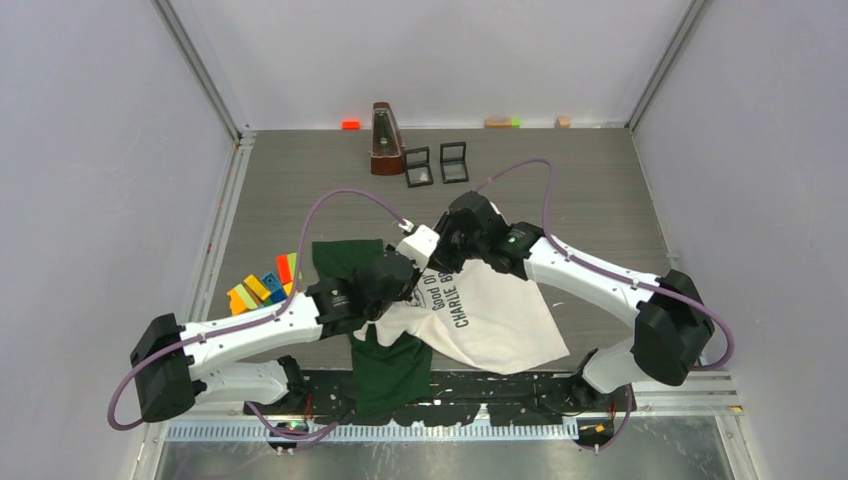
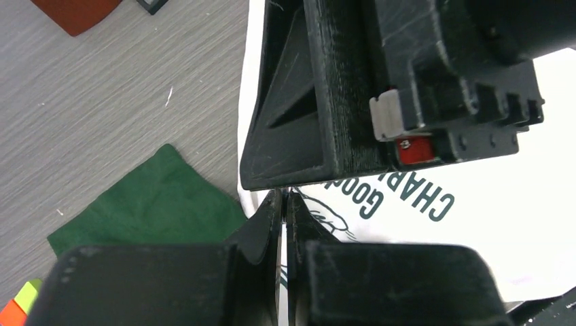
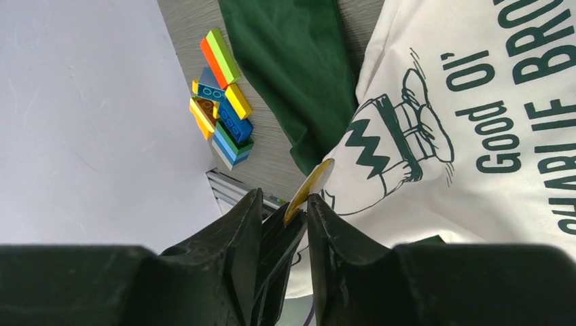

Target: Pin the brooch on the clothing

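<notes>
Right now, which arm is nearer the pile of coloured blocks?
Left. The left arm lies right beside the coloured blocks, on their near side; the right arm comes in from the opposite side, past the T-shirt.

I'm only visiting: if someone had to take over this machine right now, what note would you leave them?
Left gripper: jaws shut, tips against the right gripper; what they pinch is hidden.
Right gripper: jaws partly apart, gold brooch between the tips; firm grip unclear.
T-shirt: lying rumpled on the table, print up, beneath both grippers.
Done: brooch is up over the shirt.
Left: pin it on; no pinning visible yet.
</notes>
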You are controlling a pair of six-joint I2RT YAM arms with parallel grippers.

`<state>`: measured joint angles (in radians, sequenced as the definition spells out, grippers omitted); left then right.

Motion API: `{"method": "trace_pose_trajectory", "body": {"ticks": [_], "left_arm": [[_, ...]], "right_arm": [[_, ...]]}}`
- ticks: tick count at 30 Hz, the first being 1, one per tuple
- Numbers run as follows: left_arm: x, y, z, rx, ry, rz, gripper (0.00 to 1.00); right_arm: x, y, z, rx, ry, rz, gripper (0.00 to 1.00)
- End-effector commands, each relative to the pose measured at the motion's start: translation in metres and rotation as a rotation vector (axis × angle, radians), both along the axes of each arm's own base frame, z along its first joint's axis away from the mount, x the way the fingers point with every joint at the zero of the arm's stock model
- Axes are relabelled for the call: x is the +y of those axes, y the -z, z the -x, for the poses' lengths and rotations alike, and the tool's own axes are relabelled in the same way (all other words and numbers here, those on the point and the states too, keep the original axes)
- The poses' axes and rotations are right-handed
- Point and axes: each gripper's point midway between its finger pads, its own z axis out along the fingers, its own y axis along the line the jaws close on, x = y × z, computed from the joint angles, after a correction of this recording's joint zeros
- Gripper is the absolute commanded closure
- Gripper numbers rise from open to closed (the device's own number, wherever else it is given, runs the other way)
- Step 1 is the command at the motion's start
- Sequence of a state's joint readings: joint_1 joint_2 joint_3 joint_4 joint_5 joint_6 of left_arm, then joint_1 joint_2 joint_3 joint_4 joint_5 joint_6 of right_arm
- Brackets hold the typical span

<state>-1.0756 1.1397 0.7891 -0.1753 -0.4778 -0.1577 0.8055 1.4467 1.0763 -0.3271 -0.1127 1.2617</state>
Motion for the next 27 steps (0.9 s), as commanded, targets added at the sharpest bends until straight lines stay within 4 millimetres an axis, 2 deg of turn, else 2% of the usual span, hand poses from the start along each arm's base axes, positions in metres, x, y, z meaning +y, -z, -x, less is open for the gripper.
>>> {"method": "trace_pose_trajectory", "body": {"ticks": [1, 6, 10, 13, 18, 20, 21, 22, 23, 24, 27], "left_arm": [[-0.009, -0.029, -0.010, -0.080, -0.027, 0.060, 1.00], [-0.012, -0.027, -0.009, -0.091, -0.022, 0.042, 1.00], [-0.016, -0.021, -0.005, -0.083, 0.020, 0.024, 0.99], [-0.012, -0.015, -0.001, -0.074, 0.032, 0.018, 0.80], [0.004, -0.012, 0.007, -0.042, 0.002, 0.042, 0.31], [0.006, -0.015, 0.015, -0.011, 0.027, 0.070, 0.16], [0.008, -0.016, 0.019, 0.017, 0.043, 0.084, 0.12], [0.012, -0.015, 0.021, 0.052, 0.025, 0.106, 0.10], [0.016, -0.013, 0.021, 0.091, 0.014, 0.124, 0.08], [0.021, -0.008, 0.021, 0.138, 0.009, 0.142, 0.07], [0.030, -0.008, 0.019, 0.271, 0.002, 0.272, 0.02]], "right_arm": [[0.008, -0.013, -0.009, -0.035, 0.011, -0.007, 0.67], [0.009, -0.006, -0.010, -0.038, 0.012, 0.015, 0.78], [0.005, -0.003, -0.013, -0.060, 0.019, 0.038, 0.91], [0.002, -0.001, -0.017, -0.094, 0.023, 0.061, 0.99], [-0.012, 0.002, -0.033, -0.220, 0.054, 0.117, 0.99], [-0.017, -0.001, -0.039, -0.302, 0.033, 0.127, 0.99], [-0.018, -0.013, -0.044, -0.368, 0.015, 0.105, 0.99], [-0.021, -0.009, -0.044, -0.396, -0.010, 0.120, 0.99], [-0.021, -0.023, -0.046, -0.446, -0.018, 0.083, 0.99], [-0.025, -0.021, -0.045, -0.480, -0.046, 0.098, 0.99], [-0.030, -0.047, -0.043, -0.585, -0.104, 0.061, 0.99]]}}
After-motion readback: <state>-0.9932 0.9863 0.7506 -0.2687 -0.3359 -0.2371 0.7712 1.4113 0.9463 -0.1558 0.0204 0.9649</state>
